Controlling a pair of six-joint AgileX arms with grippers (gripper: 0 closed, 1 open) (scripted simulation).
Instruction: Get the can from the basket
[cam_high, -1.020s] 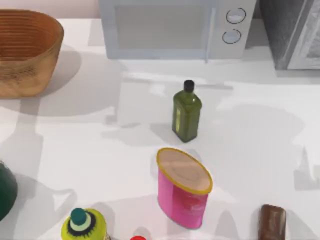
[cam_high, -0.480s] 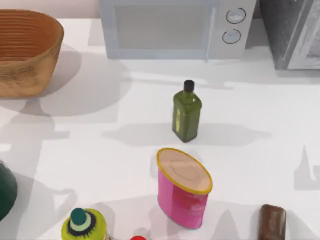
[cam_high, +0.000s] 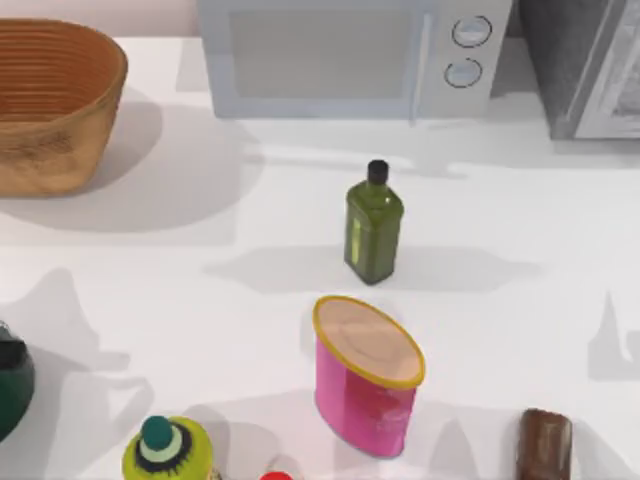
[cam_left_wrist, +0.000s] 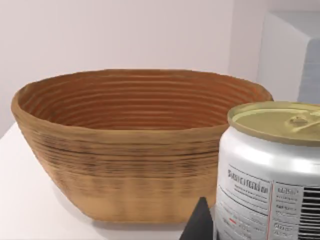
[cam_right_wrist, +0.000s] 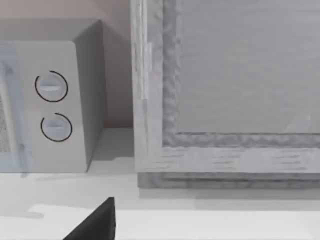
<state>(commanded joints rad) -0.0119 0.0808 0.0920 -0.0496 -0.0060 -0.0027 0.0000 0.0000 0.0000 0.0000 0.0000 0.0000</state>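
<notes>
Just outside the basket, beside its wall, the can sits close against the left tool's dark fingertip; whether that tool clamps it, I cannot tell. Rigid, light, smooth-sided metal, probably slippery: grip mid-body across the label.

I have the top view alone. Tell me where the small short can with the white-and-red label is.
Observer: The left wrist view shows the can close to the camera, outside the orange-brown round woven wicker basket and overlapping its outer wall.
Operator: Give me its posture.
Observer: It is upright, with the pale pull-tab top facing up and the printed label towards the camera. I cannot tell whether it touches the basket.
</notes>
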